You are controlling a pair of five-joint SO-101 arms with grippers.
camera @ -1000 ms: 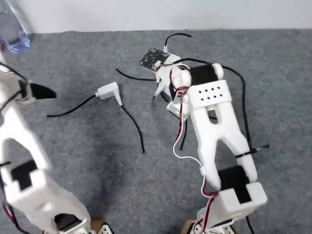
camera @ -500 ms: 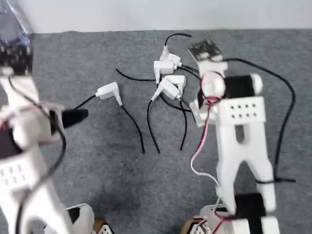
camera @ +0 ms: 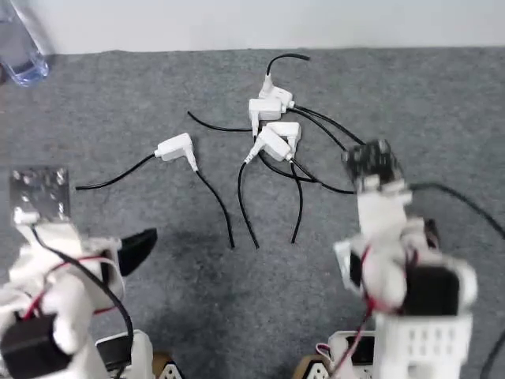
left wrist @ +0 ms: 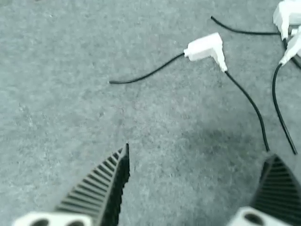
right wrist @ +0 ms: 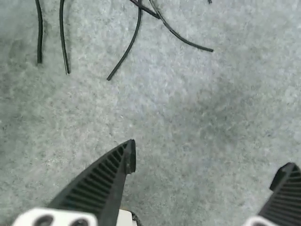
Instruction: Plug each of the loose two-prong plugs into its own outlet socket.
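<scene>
Shows left hand [left wrist: 197, 157] spread wide, pinching nothing, well above bare grey table [camera: 158, 300]. Puts lone white plug piece [left wrist: 204, 46] well ahead of it, flat on the table, cord off each end; cannot tell whether already mated to a socket. Shows right hand [right wrist: 209, 155] spread wide too, holding nothing, over bare table with only ends of black cords [right wrist: 127, 47] near. Puts cluster of white plug and socket pieces [camera: 270, 126] at table's far middle, touching or overlapping, cords crossed beneath; cannot tell which pairs are joined. Looks like no grasp begun, both hands well apart from every piece. Risks from here: tugging one cluster piece likely drags its neighbours, given tangled cords; small flat bodies may skid on the fuzzy surface instead of seating between fingers; loose unanchored socket may slide away under push, so needs the second hand to brace; prongs may miss slots if plug is gripped tilted; both arms aiming at the same cluster may collide.
</scene>
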